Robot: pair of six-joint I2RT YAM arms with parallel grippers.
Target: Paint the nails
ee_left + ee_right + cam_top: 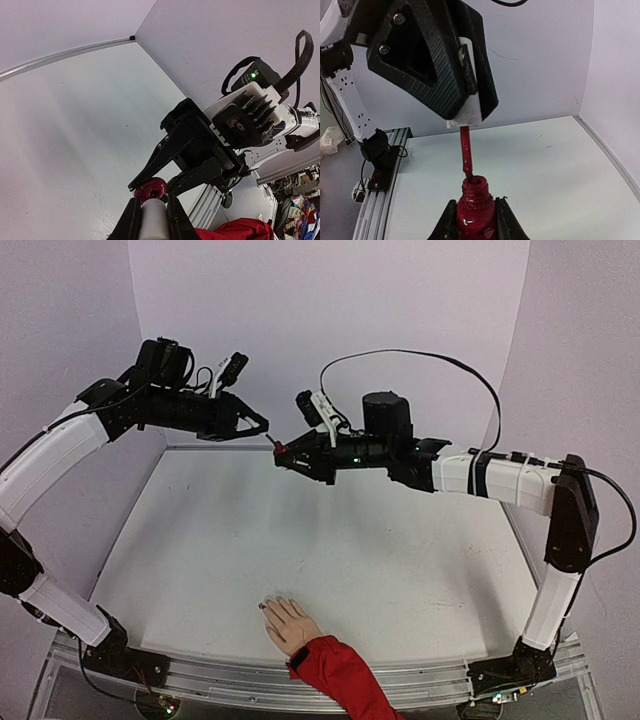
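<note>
The beige mannequin hand [290, 623] with a red sleeve [335, 670] lies at the table's near edge, fingers pointing left. Its nails [267, 608] are too small to judge their tint. High above the far part of the table the two grippers meet. My right gripper [476, 202] is shut on the open dark-red polish bottle [476, 212]. My left gripper [151, 200] is shut on the white cap [152, 220]. From the cap hangs the red brush [466, 150], its tip inside the bottle's neck. Both grippers are far from the hand.
White walls close the table at the back and on both sides. An aluminium rail [420, 685] carrying the arm bases runs along the near edge. A black cable [440, 360] loops above the right arm. The red sleeve [235, 231] shows below in the left wrist view.
</note>
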